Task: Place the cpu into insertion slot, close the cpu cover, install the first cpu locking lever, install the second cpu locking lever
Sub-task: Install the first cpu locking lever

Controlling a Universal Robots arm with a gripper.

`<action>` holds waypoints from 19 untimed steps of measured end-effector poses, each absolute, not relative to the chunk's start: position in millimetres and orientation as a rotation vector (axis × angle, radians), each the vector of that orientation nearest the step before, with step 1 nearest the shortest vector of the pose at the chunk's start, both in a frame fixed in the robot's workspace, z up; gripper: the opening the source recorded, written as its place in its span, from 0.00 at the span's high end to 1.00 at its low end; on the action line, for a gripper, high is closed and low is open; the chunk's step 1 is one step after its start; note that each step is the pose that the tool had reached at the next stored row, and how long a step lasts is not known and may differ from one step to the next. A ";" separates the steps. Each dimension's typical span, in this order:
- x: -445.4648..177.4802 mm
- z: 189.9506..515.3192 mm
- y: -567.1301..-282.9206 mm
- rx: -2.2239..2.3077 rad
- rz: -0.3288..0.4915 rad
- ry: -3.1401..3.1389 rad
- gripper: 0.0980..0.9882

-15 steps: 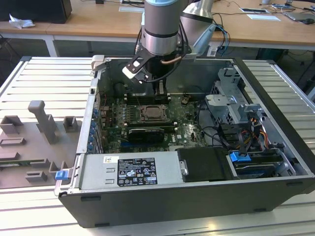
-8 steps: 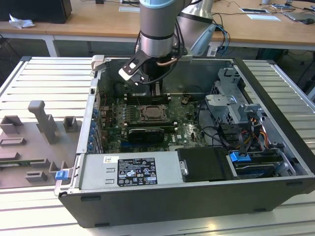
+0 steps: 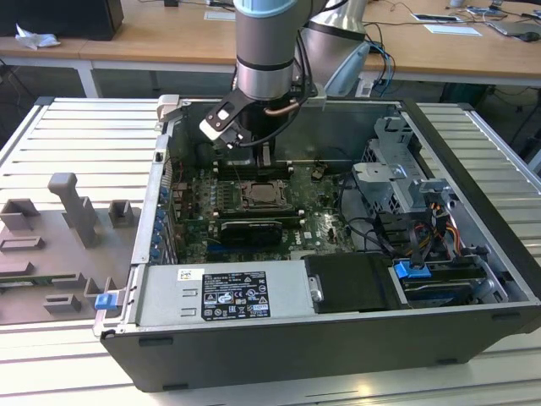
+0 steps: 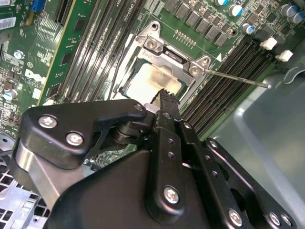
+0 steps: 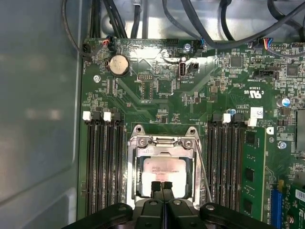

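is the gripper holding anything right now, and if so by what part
Nothing; the gripper is shut and empty, fingertips together above the cpu.

Arm point(image 3: 266, 51): thick silver-grey cylinder, pale blue cap on top, dark ring near lower end. Second grey link behind it, pale blue joint cover. White block point(image 3: 221, 120) mounted at wrist, copper-brown cable point(image 3: 283, 106) looped beside it. Pincer point(image 4: 164, 95): matte black, jointed link bars, rounded pivot plates, silver screw heads point(image 4: 171, 194), ribbed fingertips point(image 5: 155, 187).
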State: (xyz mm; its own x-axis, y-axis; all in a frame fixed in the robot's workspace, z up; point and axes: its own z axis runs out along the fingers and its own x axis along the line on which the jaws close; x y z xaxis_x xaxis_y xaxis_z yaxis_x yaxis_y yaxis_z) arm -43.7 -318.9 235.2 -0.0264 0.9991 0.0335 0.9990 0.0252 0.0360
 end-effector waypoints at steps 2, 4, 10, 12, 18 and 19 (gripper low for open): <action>-43.9 235.5 -318.9 2.191 0.077 2.248 0.99; -43.8 237.9 -318.8 2.191 0.078 2.248 0.99; -43.8 245.0 -318.8 2.191 0.078 2.248 0.99; -43.8 246.0 -318.8 2.191 0.078 2.248 0.99; -43.8 246.9 -318.8 2.191 0.078 2.248 0.99; -43.8 247.0 -318.8 2.191 0.077 2.248 0.99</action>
State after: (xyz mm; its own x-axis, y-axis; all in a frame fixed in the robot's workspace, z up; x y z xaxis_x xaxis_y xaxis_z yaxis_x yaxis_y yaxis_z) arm -43.8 -318.8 247.0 -0.0265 0.9991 0.0330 0.9990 0.0253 0.0362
